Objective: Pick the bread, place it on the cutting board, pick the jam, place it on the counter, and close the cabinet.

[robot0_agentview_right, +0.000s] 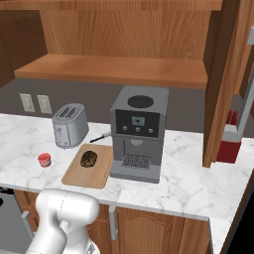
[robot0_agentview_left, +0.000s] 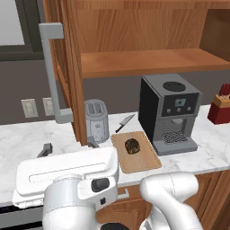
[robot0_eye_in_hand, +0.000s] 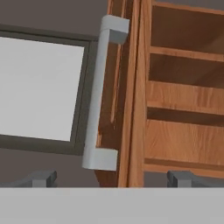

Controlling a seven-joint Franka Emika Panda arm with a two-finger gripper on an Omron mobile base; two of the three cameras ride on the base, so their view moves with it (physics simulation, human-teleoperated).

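Reddish-brown cabinet [robot0_eye_in_hand: 131, 100] door edge, with its grey handle [robot0_eye_in_hand: 99, 94], stands ahead between the spread hand's [robot0_eye_in_hand: 113, 178] fingertips.

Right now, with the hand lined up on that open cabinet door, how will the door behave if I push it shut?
The cabinet door looks like a stiff wooden panel, so it should swing rather than flex. Its grey bar handle stands proud and looks smooth, so the hand might glance off it. The door stands edge-on to the open shelves, so expect a long swing.
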